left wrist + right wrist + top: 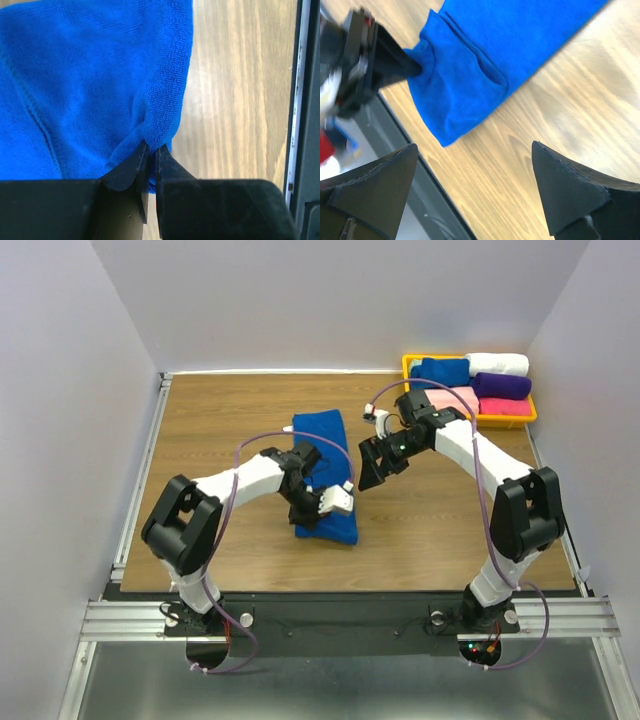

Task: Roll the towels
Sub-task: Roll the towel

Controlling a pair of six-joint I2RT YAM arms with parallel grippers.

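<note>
One royal-blue towel lies lengthwise on the wooden table, its near end folded over into a thicker bunch. My left gripper is shut on that near end, and its fingertips pinch the towel's edge. Just to the right of the towel, my right gripper hangs wide open over bare wood, holding nothing. In the right wrist view the left gripper shows biting into the cloth. A second blue towel sits rolled in the yellow tray.
The yellow tray at the back right also holds white, purple and pink rolled towels. The table's near edge and a metal rail run close to the pinched end.
</note>
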